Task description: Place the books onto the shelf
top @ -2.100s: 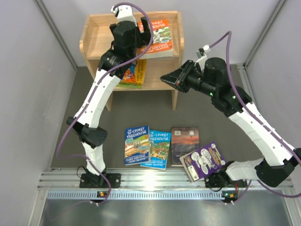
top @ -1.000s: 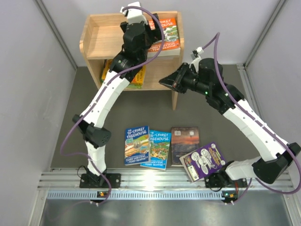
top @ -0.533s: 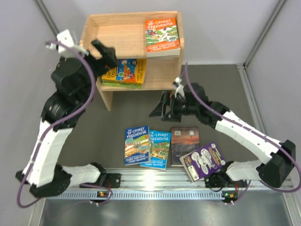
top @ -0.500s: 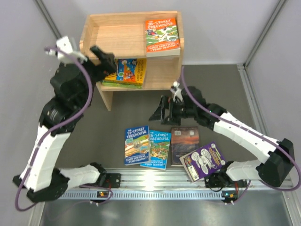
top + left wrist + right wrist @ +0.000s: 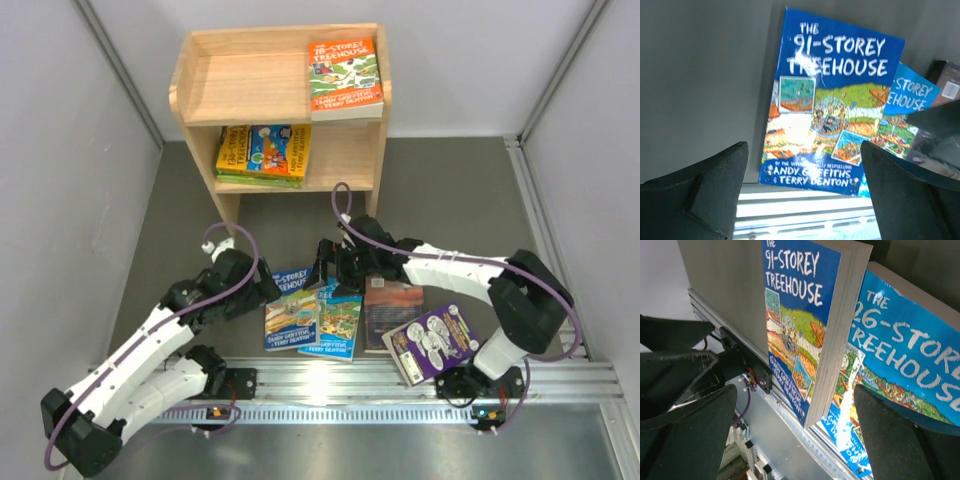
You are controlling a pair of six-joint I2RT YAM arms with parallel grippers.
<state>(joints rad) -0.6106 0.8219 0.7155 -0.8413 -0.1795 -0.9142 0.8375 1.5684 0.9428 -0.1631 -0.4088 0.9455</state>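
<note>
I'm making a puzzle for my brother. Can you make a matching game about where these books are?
Things:
1 orange-and-green paperback
2 purple paperback
3 yellow-and-blue paperback stack
4 dark blue paperback
Places:
A lower tier of the light wooden shelf
B leftmost on the dark grey table
C shelf top
D rightmost on the table
Pairs: 1-C, 2-D, 3-A, 4-B

The 26-storey book [image 5: 905, 375] lies partly hidden beneath the 91-storey book [image 5: 795, 315].
</note>
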